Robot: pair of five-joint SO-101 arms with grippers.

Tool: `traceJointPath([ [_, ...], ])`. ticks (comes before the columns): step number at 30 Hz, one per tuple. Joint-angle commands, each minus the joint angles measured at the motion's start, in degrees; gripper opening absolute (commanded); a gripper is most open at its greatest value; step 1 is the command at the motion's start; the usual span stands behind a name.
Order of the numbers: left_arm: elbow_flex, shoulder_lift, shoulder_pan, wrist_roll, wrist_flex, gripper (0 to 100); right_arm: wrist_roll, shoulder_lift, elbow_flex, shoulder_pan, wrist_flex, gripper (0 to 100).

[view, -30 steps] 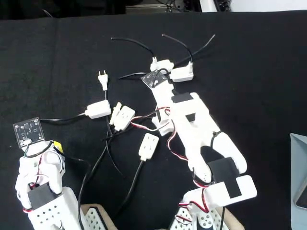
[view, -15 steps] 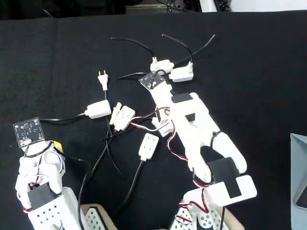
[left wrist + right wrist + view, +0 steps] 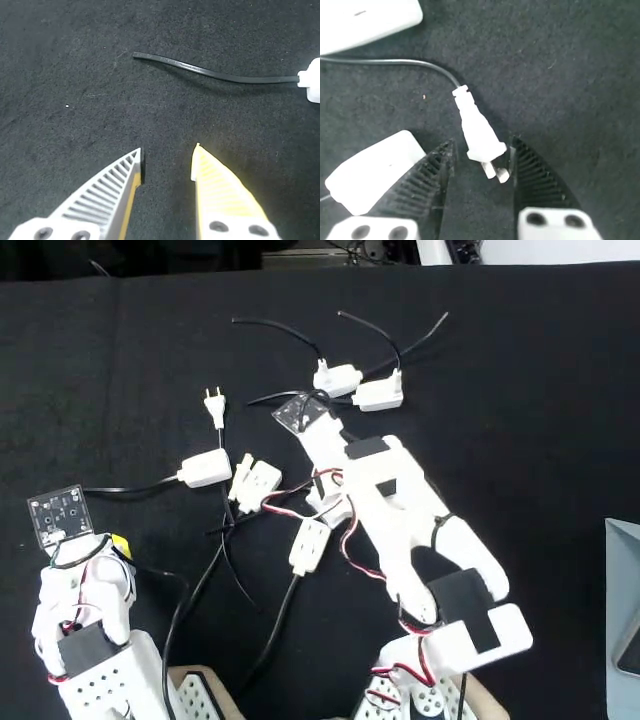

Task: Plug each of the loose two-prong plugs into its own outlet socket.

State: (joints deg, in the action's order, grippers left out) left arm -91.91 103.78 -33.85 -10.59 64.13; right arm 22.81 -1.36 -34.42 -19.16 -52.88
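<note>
Now right gripper (image 3: 483, 142) part open astride a two-prong plug (image 3: 476, 129); left gripper (image 3: 167, 148) ajar.

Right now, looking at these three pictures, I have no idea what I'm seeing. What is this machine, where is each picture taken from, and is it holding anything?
These are two small robot arms at a table covered in black cloth. The high view looks down on both; each wrist view looks out along one arm's own gripper. On the cloth lie white outlet sockets on black cables and loose two-prong plugs. The left gripper is open over bare cloth near a black cable. The right gripper is open with a white plug between its fingers, not clamped. Nothing is held.
</note>
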Motion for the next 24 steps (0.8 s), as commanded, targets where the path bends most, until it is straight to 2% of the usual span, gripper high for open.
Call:
traceJointPath([
  [1,0.4,0.44,0.04,-0.79,-1.23,17,0.09,-2.07,5.58,-0.62,1.85,16.2],
  [14,-0.13,0.44,1.36,-0.79,-1.32,17,0.53,-6.11,8.66,-0.79,1.67,16.2],
  [24,-0.13,0.44,1.27,-0.79,-1.32,17,3.6,-8.66,9.1,-0.44,-0.7,1.1],
])
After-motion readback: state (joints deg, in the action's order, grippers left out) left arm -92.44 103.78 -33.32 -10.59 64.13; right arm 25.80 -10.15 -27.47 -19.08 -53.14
